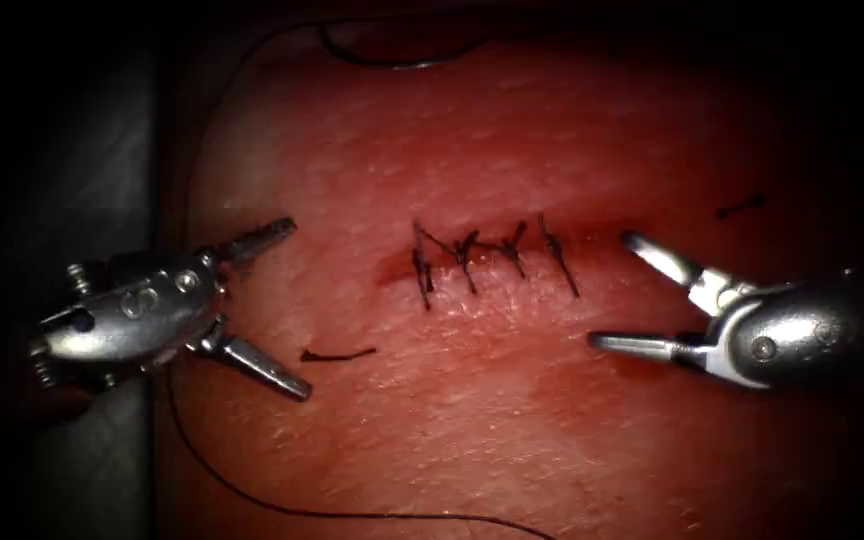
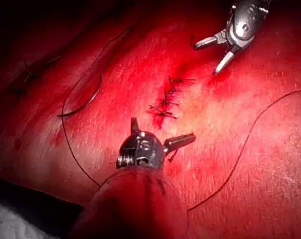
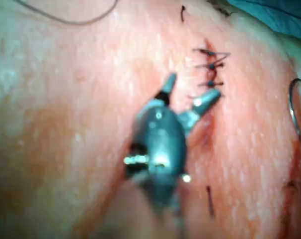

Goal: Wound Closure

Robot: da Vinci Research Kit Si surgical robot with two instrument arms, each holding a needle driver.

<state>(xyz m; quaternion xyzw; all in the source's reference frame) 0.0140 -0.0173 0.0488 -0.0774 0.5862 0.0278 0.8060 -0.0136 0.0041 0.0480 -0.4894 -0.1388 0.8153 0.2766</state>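
Note:
The cut [image 1: 592, 232] in the tissue [image 1: 472, 420] carries several dark stitches [image 1: 492, 260], which also show as stitches [image 2: 166, 99] and stitches [image 3: 210, 64] in the wrist views. My left tool [image 1: 294, 308] hovers left of the cut, jaws open, holding nothing; it appears too as the left tool [image 2: 163, 129]. My right tool [image 1: 610, 290] is at the cut's right end, jaws wide open and empty, seen again as the right tool [image 3: 193, 85] and right tool [image 2: 206, 59]. The curved needle [image 1: 402, 62] lies free on the tissue's far side, also visible as needle [image 2: 83, 104] and needle [image 3: 292, 104].
A long thread [image 1: 252, 495] runs down the tissue's left edge and along the front, seen as thread [image 2: 245, 149]. Cut ends of thread [image 1: 337, 354] lie left of the cut, and another cut end [image 1: 739, 208] to the right. A teal drape [image 3: 275, 12] borders the tissue.

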